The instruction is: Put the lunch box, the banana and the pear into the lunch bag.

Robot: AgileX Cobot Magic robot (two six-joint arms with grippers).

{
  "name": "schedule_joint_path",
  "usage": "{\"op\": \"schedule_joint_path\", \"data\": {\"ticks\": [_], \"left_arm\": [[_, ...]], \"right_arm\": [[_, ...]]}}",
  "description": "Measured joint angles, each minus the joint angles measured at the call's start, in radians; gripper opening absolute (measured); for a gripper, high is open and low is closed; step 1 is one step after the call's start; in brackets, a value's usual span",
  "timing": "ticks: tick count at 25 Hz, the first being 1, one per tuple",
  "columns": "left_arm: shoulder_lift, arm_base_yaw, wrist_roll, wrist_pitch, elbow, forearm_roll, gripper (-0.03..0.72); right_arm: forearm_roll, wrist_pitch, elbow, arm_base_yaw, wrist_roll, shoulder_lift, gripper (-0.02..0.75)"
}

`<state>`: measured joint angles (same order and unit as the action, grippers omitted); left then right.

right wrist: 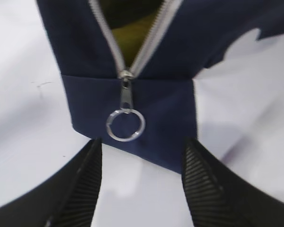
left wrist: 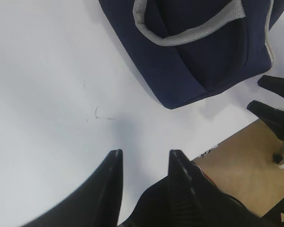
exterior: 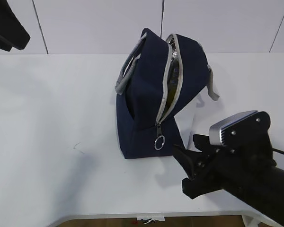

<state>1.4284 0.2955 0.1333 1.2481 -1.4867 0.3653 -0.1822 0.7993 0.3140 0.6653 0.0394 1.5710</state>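
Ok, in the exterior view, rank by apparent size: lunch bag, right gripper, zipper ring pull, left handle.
1. Lunch bag.
2. Right gripper; it sits nearer the camera, so its true size against the bag is unsure.
3. Left handle, a grey webbing loop.
4. Ring pull, clearly smallest.

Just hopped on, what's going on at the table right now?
The lunch bag stands on the table with its zipper open and something yellow showing inside. The right gripper is open, lined up just in front of the zipper's ring pull, not touching it. The left gripper is open and empty, off to the bag's side.
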Motion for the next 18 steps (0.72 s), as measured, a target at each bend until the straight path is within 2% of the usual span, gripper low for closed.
{"op": "schedule_joint_path", "data": {"ticks": [4, 7, 18], "left_arm": [[0.000, 0.000, 0.000, 0.000, 0.000, 0.000, 0.249], [0.000, 0.000, 0.000, 0.000, 0.000, 0.000, 0.249], [0.000, 0.000, 0.000, 0.000, 0.000, 0.000, 0.239]], "right_arm": [[0.120, 0.169, 0.000, 0.000, -0.024, 0.108, 0.410], [0.190, 0.238, 0.002, 0.000, -0.039, 0.167, 0.410], [0.141, 0.279, 0.073, 0.000, -0.066, 0.292, 0.410]]}}
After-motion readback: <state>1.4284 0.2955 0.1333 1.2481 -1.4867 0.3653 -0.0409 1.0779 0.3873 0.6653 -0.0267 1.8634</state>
